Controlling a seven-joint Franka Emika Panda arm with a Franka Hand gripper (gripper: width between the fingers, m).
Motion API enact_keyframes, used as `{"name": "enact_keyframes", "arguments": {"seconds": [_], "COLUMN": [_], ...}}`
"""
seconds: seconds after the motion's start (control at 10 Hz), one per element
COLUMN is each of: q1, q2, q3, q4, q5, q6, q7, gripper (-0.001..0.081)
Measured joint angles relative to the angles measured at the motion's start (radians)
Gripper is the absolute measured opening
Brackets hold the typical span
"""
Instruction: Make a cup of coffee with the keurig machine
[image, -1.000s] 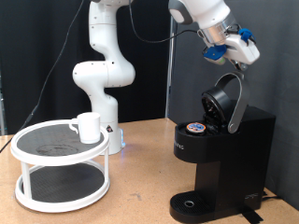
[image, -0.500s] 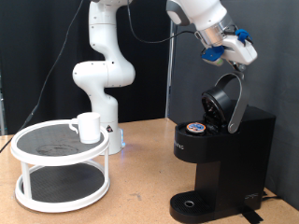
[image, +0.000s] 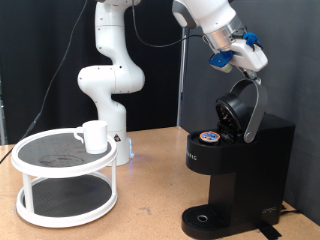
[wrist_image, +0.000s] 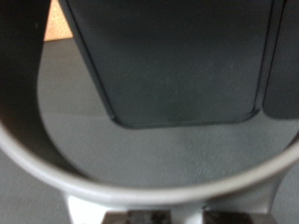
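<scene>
The keurig machine (image: 235, 160) stands upright on the bench (image: 150, 205), lid (image: 240, 108) raised, a pod (image: 210, 137) seated inside; the gripper (image: 228, 57) hovers above the lid, jaws' spread indiscernible; the cup (image: 95, 136) sits upright on the 2-tier rack (image: 65, 178), exterior view's left, handle pointing left.

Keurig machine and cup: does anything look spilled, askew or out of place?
Nothing stands out. The keurig machine stands upright with its lid raised and a pod seated in the chamber. The cup sits upright on the white rack, no spill visible. The hand hovers above the lid, apparently empty.
</scene>
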Motion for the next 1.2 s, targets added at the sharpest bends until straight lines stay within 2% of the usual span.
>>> {"name": "enact_keyframes", "arguments": {"seconds": [0.2, 0.4, 0.6, 0.9, 1.2], "q1": [0.0, 0.0, 0.001, 0.003, 0.003], "q2": [-0.011, -0.026, -0.031, -0.02, -0.005], "q3": [-0.019, -0.032, -0.014, 0.04, 0.066], "q4": [0.01, 0.03, 0.033, 0.024, 0.015], "q5": [0.085, 0.117, 0.074, 0.014, 0.007], "q6": [-0.009, -0.041, -0.033, 0.032, 0.051], "q7": [-0.05, -0.069, -0.045, 0.018, 0.025], "gripper": [0.0, 0.0, 0.0, 0.0, 0.0]}}
